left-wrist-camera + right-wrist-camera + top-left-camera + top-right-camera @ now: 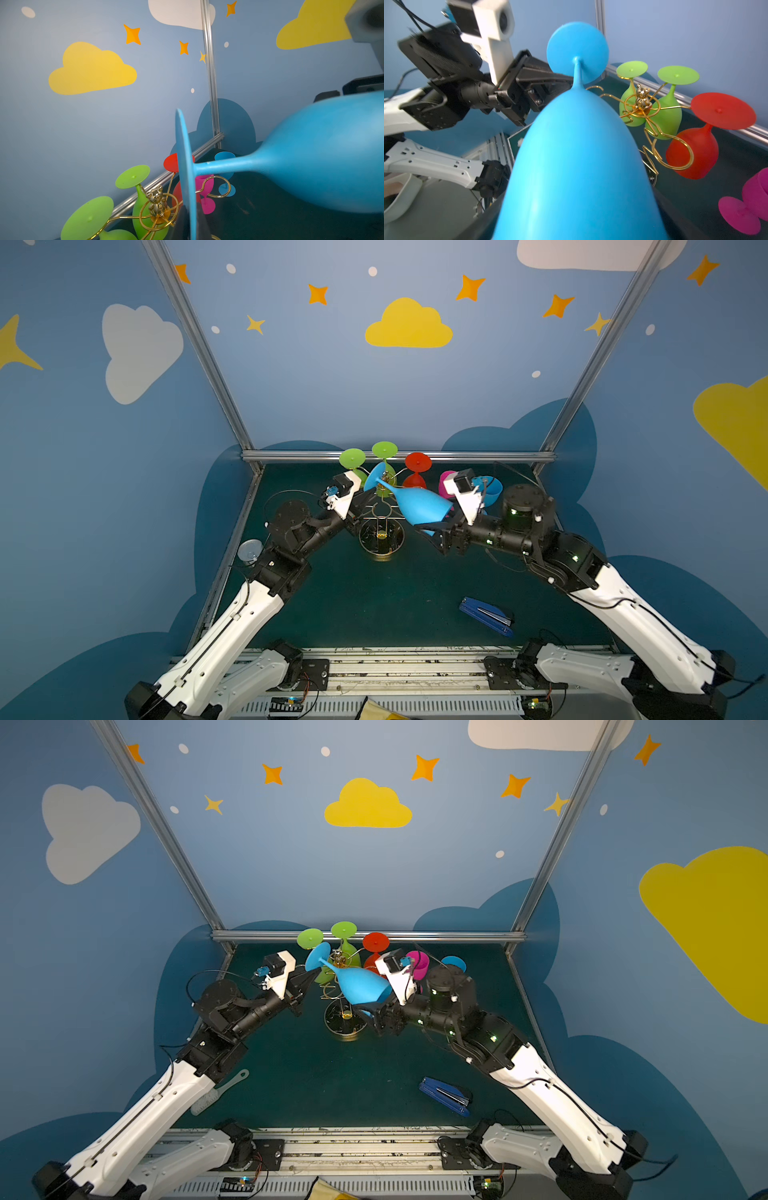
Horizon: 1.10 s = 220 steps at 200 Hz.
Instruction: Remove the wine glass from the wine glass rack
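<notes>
A blue wine glass (419, 506) (361, 988) lies sideways in the air just in front of the top of the gold wire wine glass rack (381, 537) (345, 1021), clear of its loops. My left gripper (368, 495) (190, 209) is shut on the rim of the glass's round foot (182, 158). My right gripper (428, 537) (577, 218) has its jaws spread wide on either side of the bowl (577, 155). Two green glasses (352, 458) (384, 450) and a red one (417, 462) hang upside down on the rack.
A pink glass (445, 481) and another blue glass (493, 489) stand on the mat at the back right, behind my right wrist. A blue stapler (486, 616) lies front right. A pale brush (220, 1092) lies by my left arm. The back rail (399, 456) runs just behind the rack.
</notes>
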Motion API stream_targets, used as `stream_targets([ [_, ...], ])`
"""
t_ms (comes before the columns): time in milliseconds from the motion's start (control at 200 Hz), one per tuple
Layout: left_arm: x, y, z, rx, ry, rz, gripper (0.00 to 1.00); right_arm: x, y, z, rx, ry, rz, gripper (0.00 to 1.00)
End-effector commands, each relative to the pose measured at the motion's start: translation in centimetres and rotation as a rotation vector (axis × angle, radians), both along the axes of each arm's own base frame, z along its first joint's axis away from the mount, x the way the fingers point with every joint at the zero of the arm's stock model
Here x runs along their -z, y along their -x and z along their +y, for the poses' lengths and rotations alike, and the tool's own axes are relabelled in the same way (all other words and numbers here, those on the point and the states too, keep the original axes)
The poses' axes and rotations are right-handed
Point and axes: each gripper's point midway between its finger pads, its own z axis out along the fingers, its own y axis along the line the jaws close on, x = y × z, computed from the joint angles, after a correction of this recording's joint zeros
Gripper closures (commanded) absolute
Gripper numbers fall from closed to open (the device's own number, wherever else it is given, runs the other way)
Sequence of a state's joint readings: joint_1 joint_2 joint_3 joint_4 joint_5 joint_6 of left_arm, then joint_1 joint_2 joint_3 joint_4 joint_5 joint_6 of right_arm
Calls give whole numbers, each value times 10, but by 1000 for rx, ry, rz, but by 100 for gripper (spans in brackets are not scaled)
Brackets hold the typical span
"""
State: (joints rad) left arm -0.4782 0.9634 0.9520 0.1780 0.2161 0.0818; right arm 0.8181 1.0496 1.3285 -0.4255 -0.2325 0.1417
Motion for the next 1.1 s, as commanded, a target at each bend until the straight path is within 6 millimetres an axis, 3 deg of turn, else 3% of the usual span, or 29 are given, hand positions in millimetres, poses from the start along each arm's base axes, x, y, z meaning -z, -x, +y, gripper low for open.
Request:
stream_targets([
  [0,-6,6,3,7,101,56,97,-23,3,-13,0,-120,-29,15],
  [551,-5,6,1,26,113,63,97,-35,0,-56,148,-178,-52,16],
  [701,-3,6,0,26,112,65,97,-41,-4,-52,149,-192,-53,17],
  [891,-2,5,0,25,109,69,97,-43,-16,-32,110,-205,-19,24],
  [976,-1,4,-1,25,108,70,97,-43,-25,-26,116,-205,-8,32],
  [1096,2,3,-1,23,97,73,97,-44,-31,-18,105,-217,3,61],
])
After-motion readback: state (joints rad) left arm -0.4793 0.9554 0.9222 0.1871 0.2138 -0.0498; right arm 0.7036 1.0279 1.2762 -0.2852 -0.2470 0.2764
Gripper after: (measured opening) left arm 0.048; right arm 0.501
